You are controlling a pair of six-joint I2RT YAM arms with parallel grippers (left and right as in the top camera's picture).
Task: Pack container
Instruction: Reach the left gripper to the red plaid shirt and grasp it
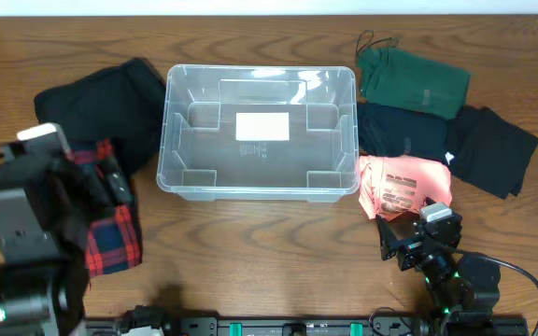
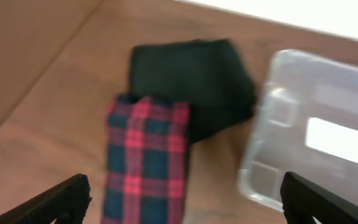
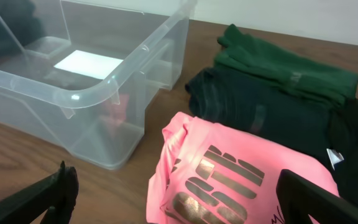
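Observation:
The container (image 1: pixel 165 140) is a clear plastic bin with a white label on its bottom, standing empty at mid-table. It also shows at the right of the left wrist view (image 2: pixel 272 149) and at the left of the right wrist view (image 3: pixel 98 93). My left gripper (image 1: pixel 112 182) (image 2: pixel 185 200) hangs open above a folded red-and-navy plaid garment (image 2: pixel 145 155) (image 1: pixel 112 235), left of the bin. My right gripper (image 1: pixel 414 229) (image 3: pixel 182 200) stands open just in front of a folded pink shirt (image 3: pixel 229 168) (image 1: pixel 402 185) with metallic print. Neither gripper holds anything.
A black garment (image 1: pixel 101 105) (image 2: pixel 191 81) lies behind the plaid one. Right of the bin lie a green garment (image 1: pixel 411 82) (image 3: pixel 284 65), a dark one (image 1: pixel 402 131) (image 3: pixel 260 106) and a black one (image 1: pixel 493 149).

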